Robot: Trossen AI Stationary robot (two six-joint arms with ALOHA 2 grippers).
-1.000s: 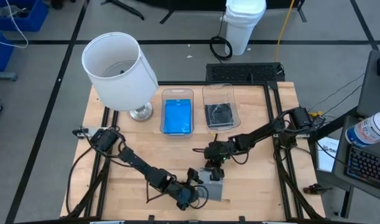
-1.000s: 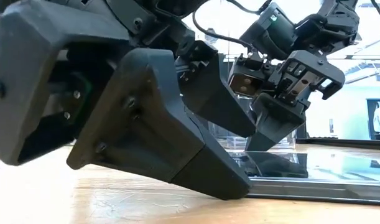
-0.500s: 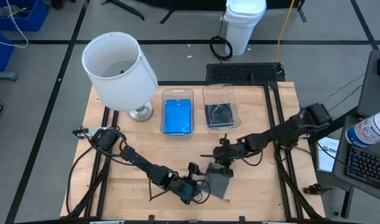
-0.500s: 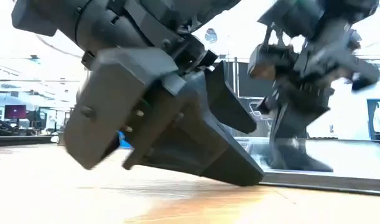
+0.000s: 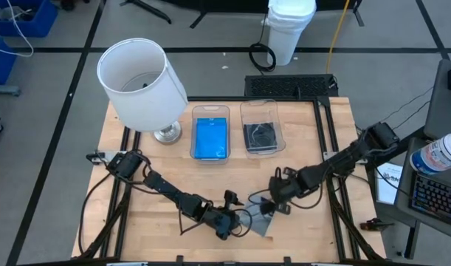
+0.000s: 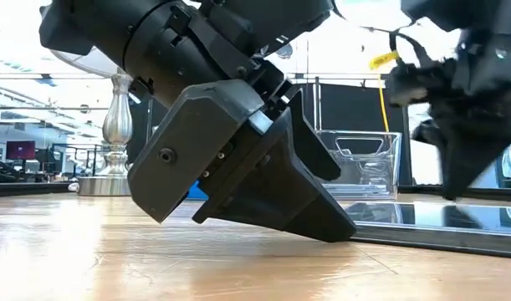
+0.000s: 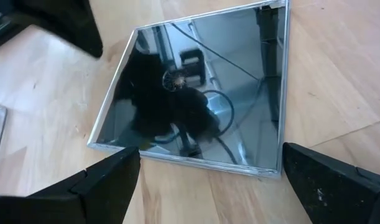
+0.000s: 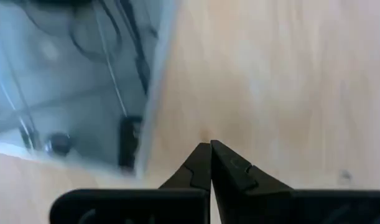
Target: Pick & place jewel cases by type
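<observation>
Grey-lined clear jewel case (image 5: 263,219): flat on the table's front edge, now turned askew.
Right gripper (image 8: 209,163): fingers pinched together, empty, pulled back off the case's corner since half a second ago.
Left gripper (image 7: 208,180): spread wide, straddling the case's near edge.
Meaning: hand-off to the left arm, pick-up likely next.
Bins: blue case (image 5: 210,138) and dark case (image 5: 260,135) already sorted.

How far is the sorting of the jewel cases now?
Blue cases already lie in the left bin and dark ones in the right bin. One clear, dark grey case lies flat on the table, ungripped: the left hand is open before it, the right hand shut beside it. It must go to the right bin.
</observation>
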